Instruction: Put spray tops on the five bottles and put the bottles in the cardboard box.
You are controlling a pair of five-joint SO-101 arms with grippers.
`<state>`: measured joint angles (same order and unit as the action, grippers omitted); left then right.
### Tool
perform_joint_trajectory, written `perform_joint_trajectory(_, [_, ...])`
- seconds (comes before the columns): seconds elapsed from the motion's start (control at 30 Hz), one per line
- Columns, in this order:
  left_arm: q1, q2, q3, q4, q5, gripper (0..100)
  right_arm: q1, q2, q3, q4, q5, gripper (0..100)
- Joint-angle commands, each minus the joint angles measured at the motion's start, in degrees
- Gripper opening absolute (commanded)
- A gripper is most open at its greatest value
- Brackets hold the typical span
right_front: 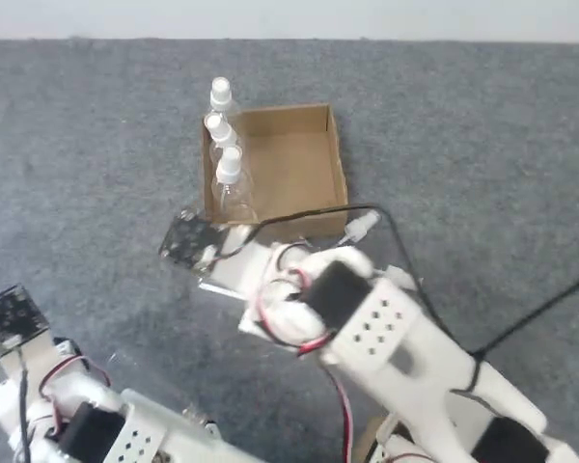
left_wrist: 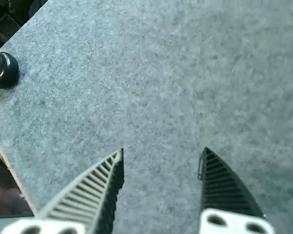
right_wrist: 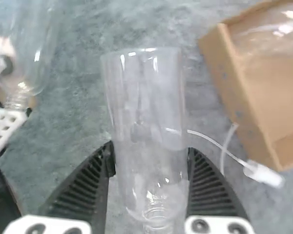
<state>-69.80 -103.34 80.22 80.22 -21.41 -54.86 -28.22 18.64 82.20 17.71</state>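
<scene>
The cardboard box point(right_front: 294, 159) stands at the middle back, and three clear bottles with white spray tops point(right_front: 230, 174) stand along its left wall. My right gripper point(right_wrist: 149, 161) is shut on a clear bottle point(right_wrist: 146, 112) with no top, its open neck toward the wrist. In the high view this gripper point(right_front: 201, 253) sits just in front of the box's near left corner. A loose spray top point(right_wrist: 261, 173) with its thin tube lies beside the box point(right_wrist: 254, 97), also seen from above as the spray top point(right_front: 360, 227). Another uncapped bottle point(right_wrist: 27, 53) lies nearby. My left gripper point(left_wrist: 161, 165) hangs open over bare carpet.
Grey carpet covers the table. A black cable point(right_front: 521, 323) runs across the right side. A round black knob point(left_wrist: 2, 70) sits near the table's edge in the left wrist view. My left gripper point(right_front: 10, 318) is at the near left.
</scene>
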Motion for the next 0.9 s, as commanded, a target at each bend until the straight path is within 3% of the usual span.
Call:
perform_joint_trajectory(0.0, [-1.93,-0.62,-2.95,1.32,-5.27,24,5.14,-6.02,-2.99,2.95,0.62,9.0])
perform_joint_trajectory(0.4, [-5.63,-0.53,-1.98,2.55,-17.85,24,11.74,-8.31,-2.90,4.88,0.62,9.0])
perform_joint_trajectory(0.57, [-5.54,0.79,-1.89,2.37,-18.55,24,11.74,-8.22,-2.64,4.88,0.35,9.0])
perform_joint_trajectory(0.87, [-5.01,31.47,-11.74,0.35,-20.57,24,11.74,-8.22,-2.20,4.97,0.09,9.0])
